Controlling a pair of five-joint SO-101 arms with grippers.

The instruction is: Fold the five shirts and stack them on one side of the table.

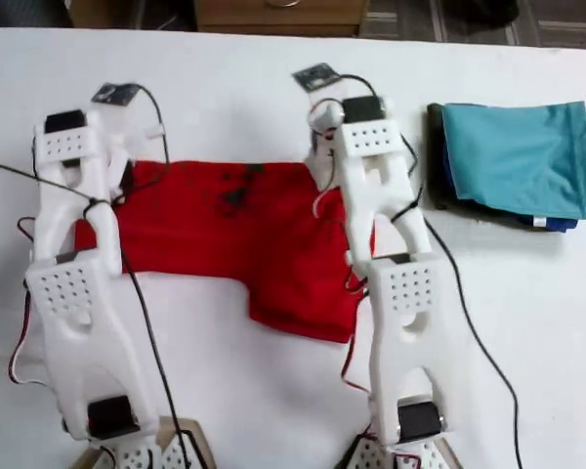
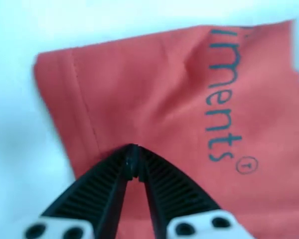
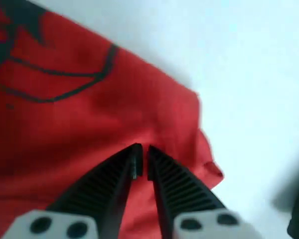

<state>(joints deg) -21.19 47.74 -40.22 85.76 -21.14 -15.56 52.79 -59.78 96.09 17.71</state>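
Observation:
A red shirt (image 1: 236,234) with dark print lies spread across the middle of the white table, one flap hanging toward the front. My left gripper (image 2: 132,162) is shut, its black fingers pinching the red shirt (image 2: 164,99) close to a stitched hem; in the high view the left gripper (image 1: 125,184) sits at the shirt's far left corner. My right gripper (image 3: 141,160) is shut on the red shirt (image 3: 65,124) near a corner, and in the high view the right gripper (image 1: 322,181) is at the shirt's far right edge.
A stack of folded shirts (image 1: 516,161), teal on top of blue and dark ones, lies at the right side of the table (image 1: 234,78). Cables trail beside both arms. A wooden cabinet (image 1: 278,15) stands beyond the far edge.

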